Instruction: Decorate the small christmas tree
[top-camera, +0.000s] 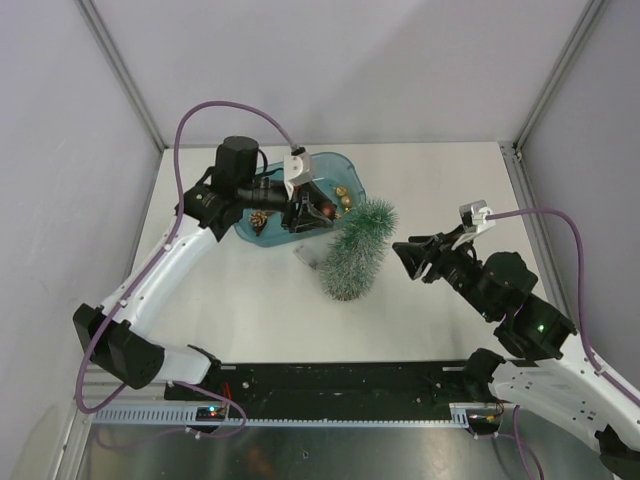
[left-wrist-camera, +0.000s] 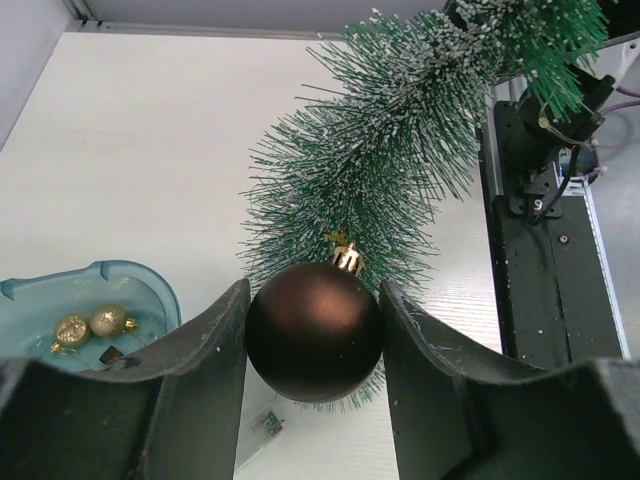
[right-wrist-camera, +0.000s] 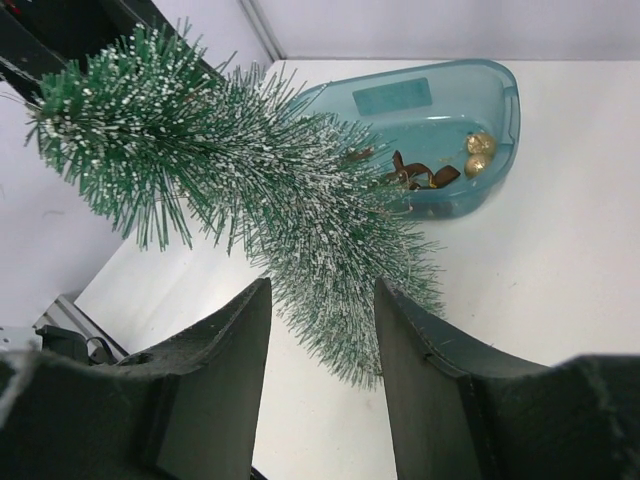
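Lab robot cell: white table (top-camera: 250, 300), grey panelled walls (top-camera: 350, 60).

Held in the left end effector (left-wrist-camera: 313, 300), the brown bauble (left-wrist-camera: 314, 340) hides the near needles of the small christmas tree (left-wrist-camera: 400, 160), whose far end runs off the top edge. From above, the left arm (top-camera: 232, 165) covers most of the bauble and part of the blue tub (top-camera: 340, 180). Dark bits (right-wrist-camera: 415, 175) in the tub, beyond the right end effector (right-wrist-camera: 322, 290), look like brown ribbon bows.

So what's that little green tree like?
The little tree is a bristly cone of green plastic-looking needles with white frosted tips. It seems to stand upright on the white table, right beside the blue tub. No ornaments hang on it yet; its base is hidden.
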